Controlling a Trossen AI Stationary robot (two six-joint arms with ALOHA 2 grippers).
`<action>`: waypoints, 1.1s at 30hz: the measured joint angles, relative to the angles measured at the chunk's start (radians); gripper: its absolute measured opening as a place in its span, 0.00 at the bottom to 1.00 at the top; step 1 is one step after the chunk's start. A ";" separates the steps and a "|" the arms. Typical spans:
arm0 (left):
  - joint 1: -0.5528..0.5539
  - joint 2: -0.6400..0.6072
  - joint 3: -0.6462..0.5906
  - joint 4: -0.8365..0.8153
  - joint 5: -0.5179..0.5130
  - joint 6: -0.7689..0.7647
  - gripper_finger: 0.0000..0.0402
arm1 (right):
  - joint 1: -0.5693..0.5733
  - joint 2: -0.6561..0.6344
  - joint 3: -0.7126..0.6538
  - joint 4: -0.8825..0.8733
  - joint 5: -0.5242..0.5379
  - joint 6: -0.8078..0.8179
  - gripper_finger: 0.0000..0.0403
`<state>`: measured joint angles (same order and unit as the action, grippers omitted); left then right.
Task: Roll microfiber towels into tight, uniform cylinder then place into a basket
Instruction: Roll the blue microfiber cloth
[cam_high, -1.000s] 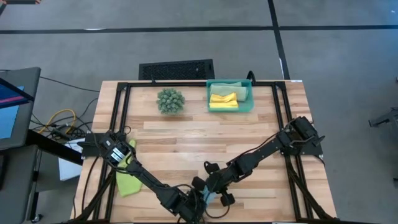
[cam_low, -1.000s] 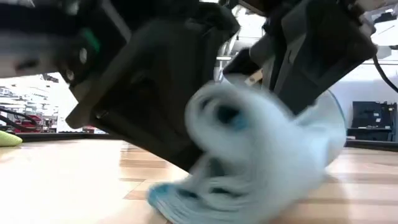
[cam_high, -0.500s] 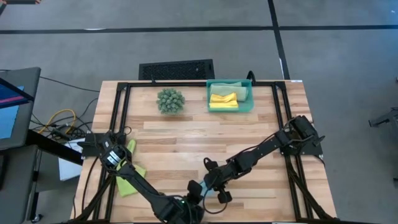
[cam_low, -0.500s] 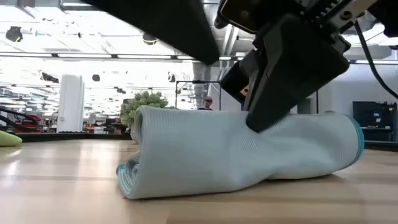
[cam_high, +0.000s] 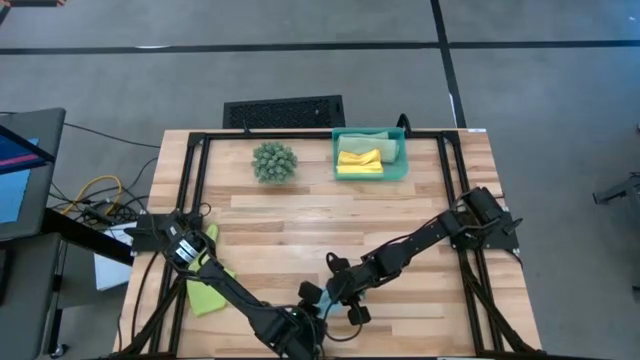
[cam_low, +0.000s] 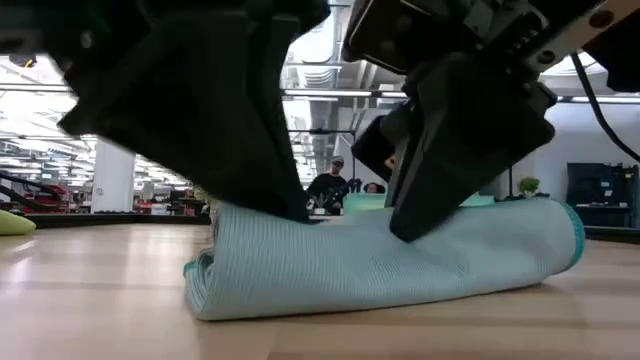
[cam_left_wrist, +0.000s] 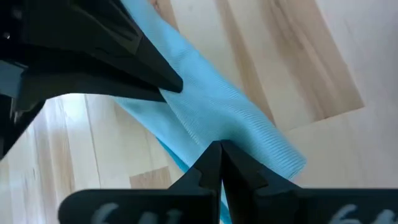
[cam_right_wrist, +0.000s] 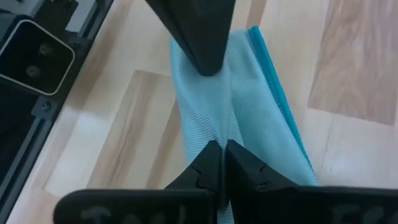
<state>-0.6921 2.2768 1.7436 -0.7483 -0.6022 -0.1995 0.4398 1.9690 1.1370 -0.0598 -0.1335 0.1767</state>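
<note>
A rolled light blue towel lies lengthwise on the table near the front edge. My left gripper is shut, its tips on the roll's left part. My right gripper is shut on the roll's middle. The teal basket stands at the far edge with a yellow towel and a sage green towel in it. A lime green towel lies flat at the left, under my left arm. My left gripper sets its shut fingertips on the roll's upper side, near the left end, slanting down from the near left. The roll lies flat on the table beneath them. My right gripper pinches a small crease of the roll's outer layer at its fingertips, slanting down from the right. The roll is dented there and rests on the table.
A spiky green plant ball sits at the far left of the basket. A black grille lies beyond the far edge. Black rails run along the table's sides. Bare wood lies between the roll and the basket.
The towel, bunched and tumbling a second ago, now lies stretched out flat on the table as a roll. My left gripper rose clear of it and has come back down onto its left part. My right gripper has stayed on its middle.
</note>
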 joint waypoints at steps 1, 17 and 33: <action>0.000 0.000 -0.005 0.000 0.000 -0.005 0.00 | 0.000 0.000 0.000 0.002 0.000 0.000 0.09; -0.005 -0.001 -0.019 -0.070 0.011 -0.102 0.00 | -0.078 -0.043 0.001 0.000 -0.011 -0.003 0.44; -0.015 -0.001 -0.019 -0.101 0.010 -0.141 0.00 | 0.065 -0.100 0.000 -0.195 0.242 -0.206 0.58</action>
<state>-0.7067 2.2761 1.7245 -0.8490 -0.5919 -0.3401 0.5043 1.8687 1.1370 -0.2549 0.1087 -0.0289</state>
